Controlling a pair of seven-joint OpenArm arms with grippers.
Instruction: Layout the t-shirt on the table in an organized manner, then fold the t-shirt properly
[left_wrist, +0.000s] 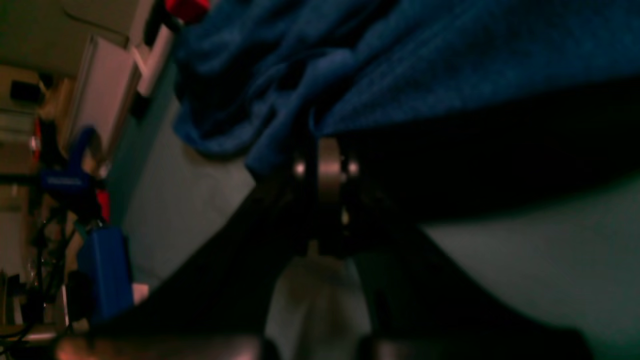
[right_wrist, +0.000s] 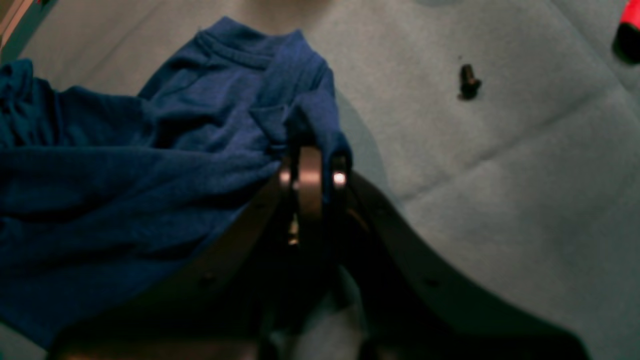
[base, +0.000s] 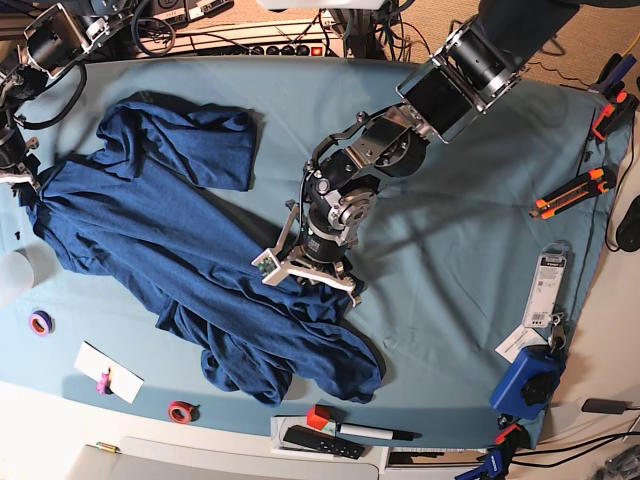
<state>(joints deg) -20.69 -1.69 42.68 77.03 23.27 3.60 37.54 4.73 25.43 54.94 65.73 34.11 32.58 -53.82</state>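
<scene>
The dark navy t-shirt (base: 170, 240) lies crumpled and stretched diagonally over the teal-covered table (base: 460, 250). My left gripper (base: 316, 282) holds up the shirt's right edge near the table's middle. In the left wrist view the left gripper (left_wrist: 326, 150) is shut on a fold of the t-shirt (left_wrist: 400, 60). My right gripper (base: 22, 182) is at the table's far left edge. In the right wrist view the right gripper (right_wrist: 311, 152) is shut on a bunched part of the t-shirt (right_wrist: 125, 165) close to the ribbed collar.
A small black bolt (right_wrist: 468, 82) lies on the cloth. Orange cutters (base: 570, 193), a packaged item (base: 548, 290) and a blue clamp (base: 530, 380) sit at the right. Tape rolls (base: 40, 322) (base: 180, 411), a white card (base: 108, 372), a red cube (base: 318, 417) and a marker (base: 365, 432) line the front edge.
</scene>
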